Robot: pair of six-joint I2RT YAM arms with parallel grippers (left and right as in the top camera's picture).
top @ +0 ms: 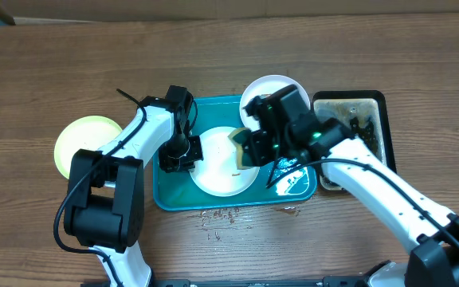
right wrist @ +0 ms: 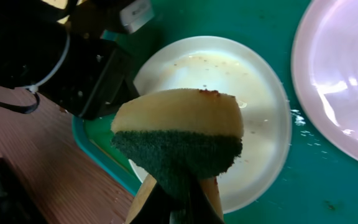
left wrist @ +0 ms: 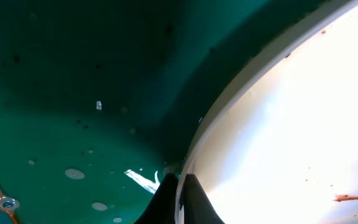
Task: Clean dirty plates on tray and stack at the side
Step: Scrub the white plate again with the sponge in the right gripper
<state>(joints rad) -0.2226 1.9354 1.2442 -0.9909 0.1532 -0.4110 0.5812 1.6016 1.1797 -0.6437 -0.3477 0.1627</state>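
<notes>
A white plate (top: 223, 163) with small brown specks lies in the teal tray (top: 174, 199). My left gripper (top: 188, 151) is shut on its left rim; the left wrist view shows the fingers (left wrist: 180, 196) pinching the rim of this plate (left wrist: 291, 124). My right gripper (top: 253, 147) is shut on a yellow sponge with a green scouring side (right wrist: 179, 140), held well above the plate (right wrist: 253, 124). A second white plate (top: 271, 89) sits at the tray's back right, also in the right wrist view (right wrist: 347, 74). A pale yellow-green plate (top: 86, 143) lies on the table to the left.
A black-rimmed basin of dirty water (top: 365, 127) stands right of the tray. Water drops and specks lie on the wooden table (top: 221, 215) in front of the tray. The tray floor (left wrist: 73, 124) is wet with droplets.
</notes>
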